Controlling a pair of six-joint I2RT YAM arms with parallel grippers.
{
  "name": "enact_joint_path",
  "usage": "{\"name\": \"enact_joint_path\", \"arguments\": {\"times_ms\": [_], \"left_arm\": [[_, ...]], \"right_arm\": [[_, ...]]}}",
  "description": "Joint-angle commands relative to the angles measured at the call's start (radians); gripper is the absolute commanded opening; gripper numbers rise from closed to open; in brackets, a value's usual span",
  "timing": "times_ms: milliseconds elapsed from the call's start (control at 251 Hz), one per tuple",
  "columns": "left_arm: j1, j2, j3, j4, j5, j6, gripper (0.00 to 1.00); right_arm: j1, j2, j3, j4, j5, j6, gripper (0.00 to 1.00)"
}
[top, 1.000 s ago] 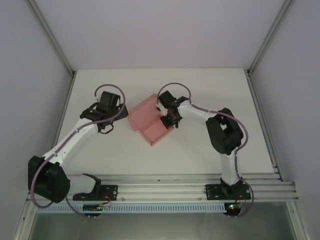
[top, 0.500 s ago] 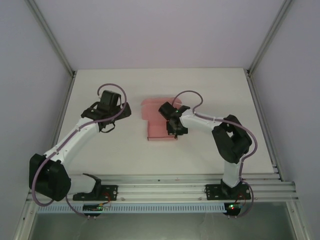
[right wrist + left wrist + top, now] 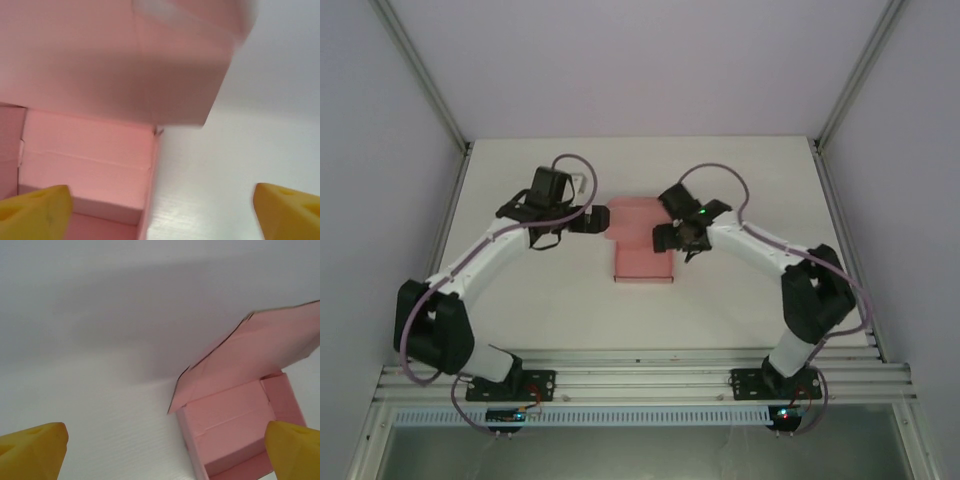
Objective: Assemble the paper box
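The pale pink paper box [image 3: 643,258] rests on the white table, an open tray with its lid flap [image 3: 634,214] raised at the far side. My left gripper [image 3: 602,218] is open beside the lid's left edge. In the left wrist view its yellow fingertips [image 3: 33,450] straddle the box's left wall [image 3: 186,432], under the slanting lid [image 3: 260,350]. My right gripper [image 3: 667,236] is open at the box's right side. In the right wrist view its yellow fingertips [image 3: 287,210] span the box's right wall [image 3: 150,190], with the lid [image 3: 125,60] overhead. Neither gripper holds anything.
The white table [image 3: 740,180] has bare room on every side of the box. Grey walls and metal frame posts [image 3: 424,75] close in the back and sides. The aluminium base rail [image 3: 640,378] runs along the near edge.
My right gripper opened and let go of the box, which now lies square on the table. My left arm swung right, up to the box's left side.
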Motion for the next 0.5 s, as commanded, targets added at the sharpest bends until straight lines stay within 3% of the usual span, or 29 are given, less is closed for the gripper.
{"name": "enact_joint_path", "arguments": {"times_ms": [0,152,291,399,495], "left_arm": [[0.006,0.083,0.115,-0.057,0.157,0.195,1.00],[0.006,0.208,0.228,-0.138,0.248,0.332,1.00],[0.005,0.314,0.343,-0.265,0.290,0.426,0.92],[0.005,0.362,0.401,-0.315,0.276,0.453,0.73],[0.005,0.386,0.428,-0.331,0.271,0.465,0.63]], "right_arm": [[-0.079,-0.017,0.034,0.070,-0.187,-0.331,0.98],[-0.151,0.022,0.090,0.083,-0.320,-0.558,0.99],[-0.197,0.101,0.179,0.028,-0.455,-0.658,0.97],[-0.208,0.159,0.233,-0.013,-0.453,-0.714,0.93],[-0.210,0.206,0.282,-0.065,-0.440,-0.717,0.80]]}}
